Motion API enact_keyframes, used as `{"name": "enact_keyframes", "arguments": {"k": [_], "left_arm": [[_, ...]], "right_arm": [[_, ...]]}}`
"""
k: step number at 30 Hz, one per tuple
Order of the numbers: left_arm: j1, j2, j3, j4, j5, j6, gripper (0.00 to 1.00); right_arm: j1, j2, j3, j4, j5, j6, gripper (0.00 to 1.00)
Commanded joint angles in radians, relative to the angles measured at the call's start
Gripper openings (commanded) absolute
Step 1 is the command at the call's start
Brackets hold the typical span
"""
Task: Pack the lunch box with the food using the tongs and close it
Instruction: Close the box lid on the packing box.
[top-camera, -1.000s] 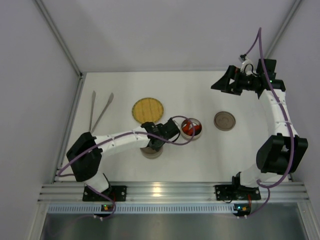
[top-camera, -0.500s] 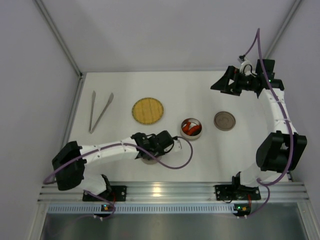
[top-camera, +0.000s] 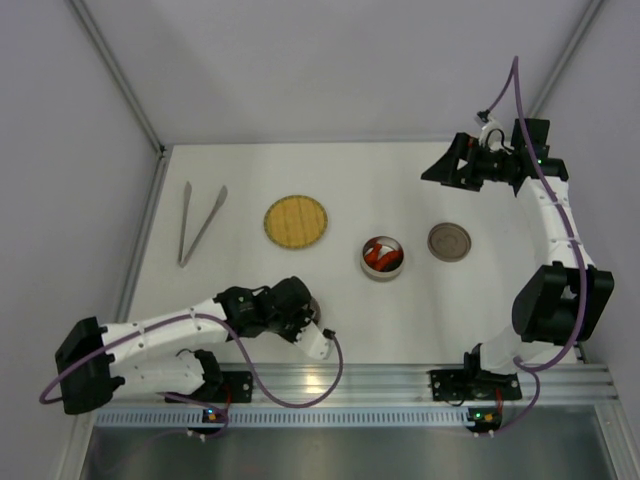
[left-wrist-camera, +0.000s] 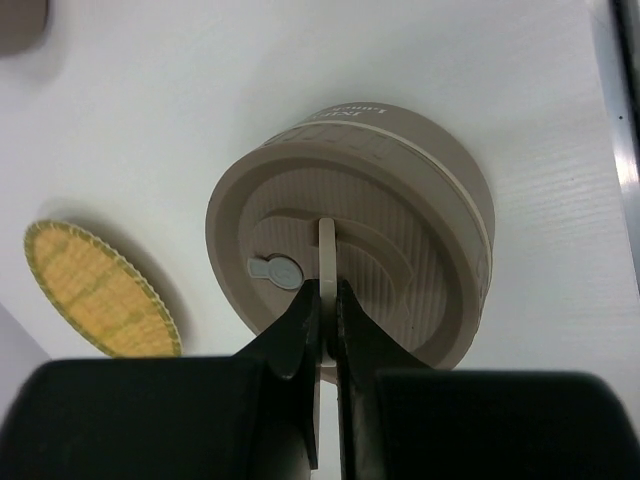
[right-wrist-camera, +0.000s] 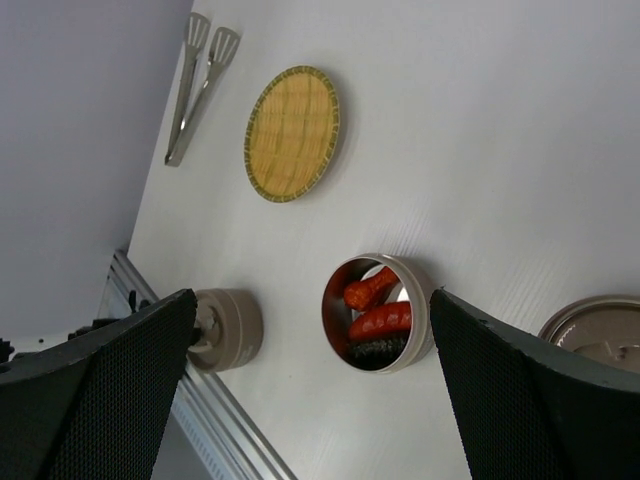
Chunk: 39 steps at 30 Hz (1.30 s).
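Red-orange food pieces (right-wrist-camera: 380, 322) and a dark-wrapped roll (right-wrist-camera: 375, 352) lie in an open round metal lunch-box tin (right-wrist-camera: 424, 322) just right of the round yellow woven plate (top-camera: 296, 220). A brown round loose lid (top-camera: 449, 241) sits farther right of the plate, beyond the tin. A tan round lidded tier (left-wrist-camera: 420, 200) stands on the plate's near side, toward the arm bases. The left gripper (left-wrist-camera: 327, 300) hangs over that tier, its fingers pinched narrow on the thin upright handle strip (left-wrist-camera: 327, 240) across its top. The right gripper (top-camera: 438, 165) hovers right of and behind the plate, fingers spread wide and holding nothing. The slim silver-grey metal tongs (top-camera: 200, 228) lie left of the plate, well apart from both grippers, with their long axis front to back and the joined end nearer the bases. All the food in view is in the tin, so closing probably comes next. The tin lies right of the left fingers and farther from the bases, and the loose lid is nearer the right arm.
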Motion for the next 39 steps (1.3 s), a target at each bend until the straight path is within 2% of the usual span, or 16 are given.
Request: {"name": "enact_keyframes", "arguments": {"k": [1, 5, 7, 8, 9, 11, 14, 15, 24, 31, 34, 36, 39], "left_arm": [[0.009, 0.01, -0.052, -0.118, 0.217, 0.19, 0.0], [0.014, -0.013, -0.037, -0.095, 0.255, 0.178, 0.0], [0.014, -0.013, -0.018, -0.095, 0.244, 0.147, 0.06], [0.014, -0.004, -0.009, -0.104, 0.24, 0.135, 0.21], [0.014, -0.002, 0.011, -0.109, 0.234, 0.123, 0.29], [0.014, 0.001, 0.029, -0.133, 0.234, 0.109, 0.43], [0.014, -0.005, 0.052, -0.158, 0.243, 0.109, 0.57], [0.014, -0.013, 0.055, -0.161, 0.243, 0.108, 0.71], [0.014, -0.062, 0.19, -0.261, 0.316, 0.091, 0.7], [0.031, -0.056, 0.296, -0.233, 0.324, -0.061, 0.62], [0.097, -0.036, 0.336, -0.186, 0.339, -0.153, 0.52], [0.182, 0.031, 0.38, -0.126, 0.336, -0.28, 0.48], [0.328, 0.169, 0.576, -0.159, 0.341, -0.461, 0.49]], "right_arm": [[-0.02, -0.008, 0.019, -0.001, -0.022, -0.035, 0.99], [-0.02, -0.009, 0.021, -0.01, -0.024, -0.041, 0.99], [-0.02, -0.011, 0.021, -0.015, -0.027, -0.041, 0.99], [-0.018, -0.011, 0.021, -0.016, -0.027, -0.041, 0.99], [-0.02, -0.013, 0.022, -0.016, -0.028, -0.041, 0.99], [-0.018, -0.016, 0.024, -0.018, -0.028, -0.043, 1.0], [-0.018, -0.016, 0.028, -0.021, -0.03, -0.041, 0.99], [-0.018, -0.017, 0.03, -0.022, -0.03, -0.041, 0.99], [-0.018, -0.023, 0.038, -0.036, -0.031, -0.051, 0.99], [-0.01, -0.023, 0.035, -0.041, -0.025, -0.064, 0.99], [-0.006, -0.026, 0.03, -0.047, -0.015, -0.077, 0.99], [-0.004, -0.029, 0.025, -0.051, 0.005, -0.089, 0.99], [-0.004, -0.031, 0.024, -0.083, 0.068, -0.139, 0.99]]}}
